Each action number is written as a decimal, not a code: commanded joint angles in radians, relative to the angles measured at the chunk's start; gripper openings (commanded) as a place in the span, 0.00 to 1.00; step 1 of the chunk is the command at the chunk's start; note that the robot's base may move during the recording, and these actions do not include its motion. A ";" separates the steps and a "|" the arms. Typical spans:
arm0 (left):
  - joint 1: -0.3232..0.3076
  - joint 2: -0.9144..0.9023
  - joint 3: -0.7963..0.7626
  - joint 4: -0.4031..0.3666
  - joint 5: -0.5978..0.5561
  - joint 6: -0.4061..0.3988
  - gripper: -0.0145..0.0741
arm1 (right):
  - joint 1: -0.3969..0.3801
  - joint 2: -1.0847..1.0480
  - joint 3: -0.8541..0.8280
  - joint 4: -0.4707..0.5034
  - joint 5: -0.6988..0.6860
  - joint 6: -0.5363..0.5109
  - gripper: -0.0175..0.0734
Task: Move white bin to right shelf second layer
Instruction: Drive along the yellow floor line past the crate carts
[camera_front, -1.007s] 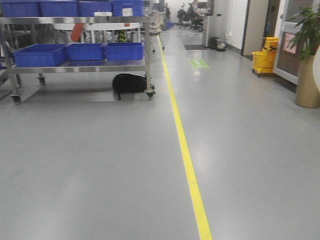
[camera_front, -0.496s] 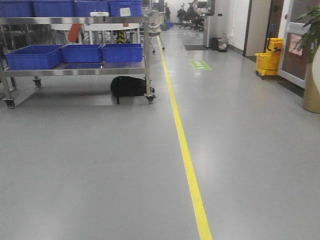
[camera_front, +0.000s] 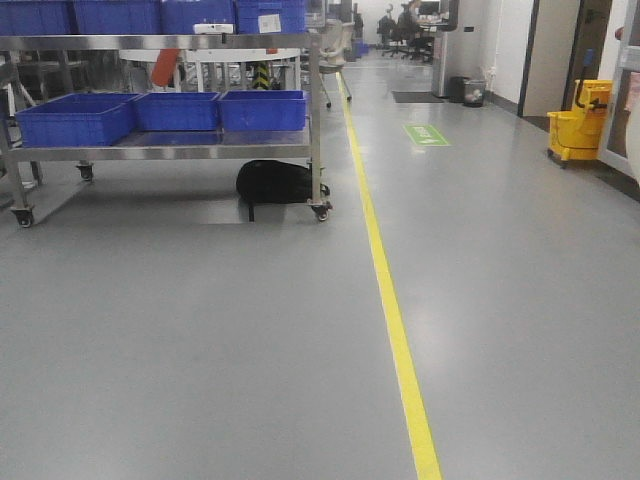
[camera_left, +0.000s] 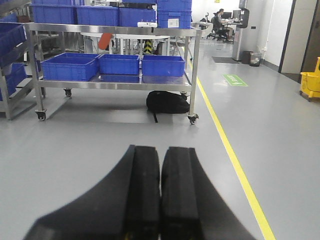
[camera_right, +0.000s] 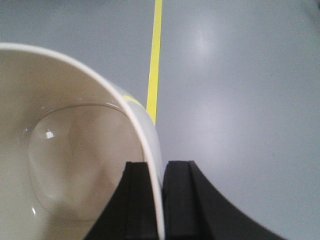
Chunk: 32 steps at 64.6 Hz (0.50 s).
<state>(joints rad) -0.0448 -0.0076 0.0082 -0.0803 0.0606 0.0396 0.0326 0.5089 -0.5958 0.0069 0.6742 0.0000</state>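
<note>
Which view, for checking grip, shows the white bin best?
Right wrist view: the white bin fills its left half, rim pinched by the right gripper. Left wrist shows none; front, perhaps a pale edge sliver.

The left gripper (camera_left: 160, 152) and right gripper (camera_right: 164, 167) have 2 black fingers (camera_left: 145, 180) each.

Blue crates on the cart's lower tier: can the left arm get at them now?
Probably not. The blue crates sit far beyond the shut left pincer, across open floor; nothing blocks them, only distance.
</note>
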 joint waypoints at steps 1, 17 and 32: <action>-0.006 -0.015 0.027 -0.005 -0.083 -0.005 0.26 | -0.005 0.002 -0.030 0.005 -0.090 0.000 0.25; -0.006 -0.015 0.027 -0.005 -0.083 -0.005 0.26 | -0.005 0.002 -0.030 0.005 -0.090 0.000 0.25; -0.006 -0.015 0.027 -0.005 -0.083 -0.005 0.26 | -0.005 0.002 -0.030 0.005 -0.090 0.000 0.25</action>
<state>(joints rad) -0.0448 -0.0076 0.0082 -0.0803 0.0606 0.0396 0.0326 0.5089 -0.5958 0.0069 0.6742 0.0000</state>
